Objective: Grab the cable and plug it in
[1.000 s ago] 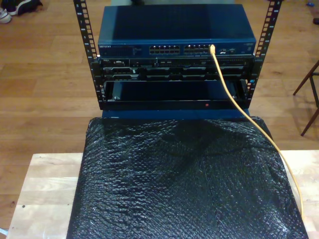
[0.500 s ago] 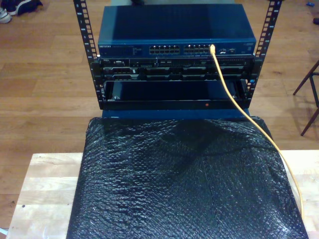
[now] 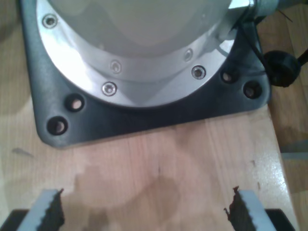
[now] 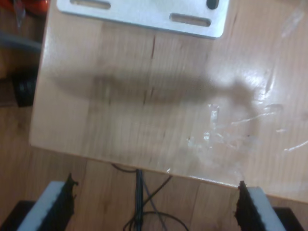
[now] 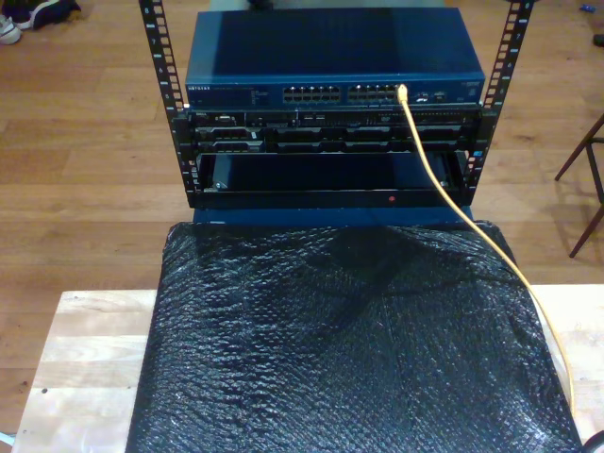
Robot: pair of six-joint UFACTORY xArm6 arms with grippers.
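Note:
The yellow-orange cable (image 5: 444,189) has its tip in a port at the exterior view's right end of the blue switch (image 5: 245,94). From there it hangs down the rack front and runs along the black mat's (image 5: 340,349) edge on the exterior view's right. My first gripper (image 3: 147,211) is open with nothing between its fingers, over bare wood in front of a black base plate (image 3: 144,120). My second gripper (image 4: 155,204) is open and empty too, over a wooden table edge (image 4: 144,159).
The rack's posts (image 5: 162,75) hold the switch above darker units and an open bay. A wooden table (image 5: 85,349) lies under the mat. A white slotted plate (image 4: 144,14) sits on the wood; thin black wires (image 4: 139,202) lie on the floor. Chair legs (image 5: 590,179) stand at the exterior view's right.
The cable and rack have not moved. The shadows on the black mat have shifted slightly, and a small dark shape has come in at the exterior view's lower right corner.

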